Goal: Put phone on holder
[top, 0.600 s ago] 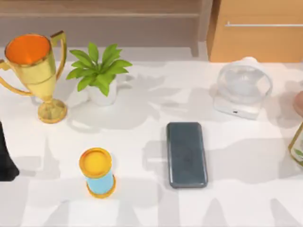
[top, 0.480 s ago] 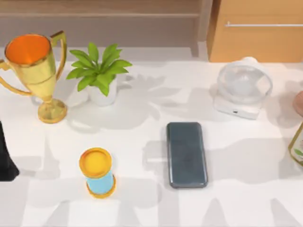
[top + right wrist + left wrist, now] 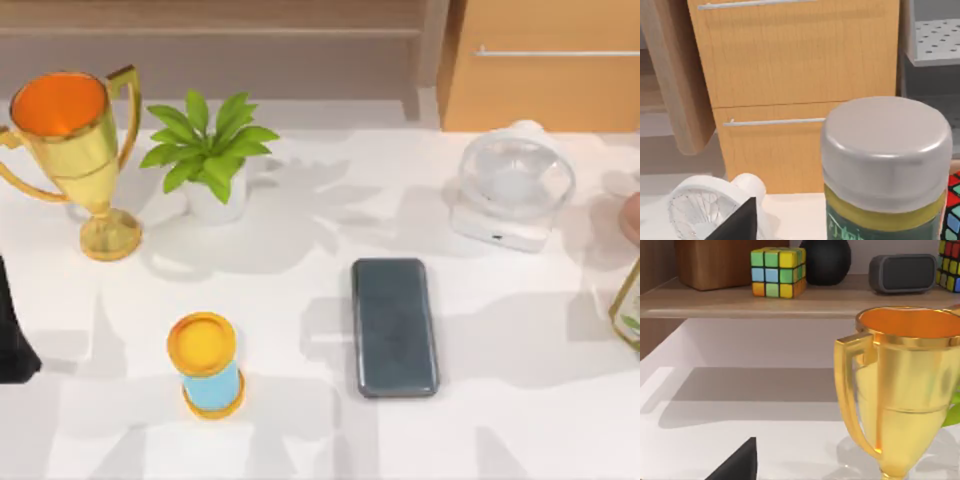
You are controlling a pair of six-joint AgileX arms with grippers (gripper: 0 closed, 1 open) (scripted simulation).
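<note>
The phone (image 3: 394, 327) lies flat on the worktop (image 3: 300, 250), a little right of the middle, its long side running toward and away from the arms, well apart from everything else. It looks like a stiff, thin, glossy slab: light enough, I'd judge, but slippery, and so low that fingers can only get it by closing across the two long edges near the middle, where the width is narrowest and the balance best. A pinch near one end would likely let it swing or slide out. No holder can be picked out for certain; the white fan (image 3: 511, 186) stands behind the phone to the right, and it is not a cradle. To the left sits a small blue can with a yellow top (image 3: 206, 364), farther back a plant (image 3: 207, 152) and a gold trophy (image 3: 75, 150). A jar (image 3: 629, 305) stands at the right edge. A dark object stands at the left edge of the worktop (image 3: 12, 335); a dark fingertip (image 3: 737, 465) shows before the trophy in the left wrist view, another (image 3: 737, 225) in the right wrist view beside the jar. Whether either hand is open, I cannot tell; neither has hold of anything I can see.
</note>
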